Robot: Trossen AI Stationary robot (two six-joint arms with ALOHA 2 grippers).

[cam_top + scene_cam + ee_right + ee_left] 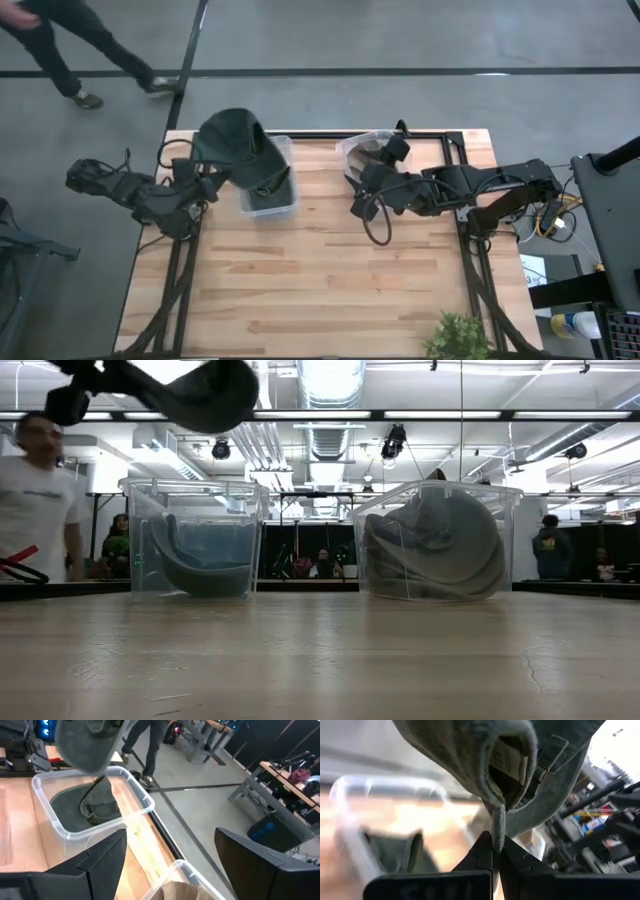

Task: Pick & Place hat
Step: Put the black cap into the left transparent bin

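your left gripper (496, 851) is pinched shut on the hat (232, 140) by its edge, holding it high over the left bin (285, 205), which already has a dark hat in it. you're at the placing step: i'd say lower and release next. right gripper (170, 857) waits spread wide over the right bin (437, 540). a sewn label shows inside the hat, unreadable.

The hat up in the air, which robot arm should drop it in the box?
The left. Its gripper is shut on the hat, right above the left bin. The right gripper is open and empty, over by the other bin.
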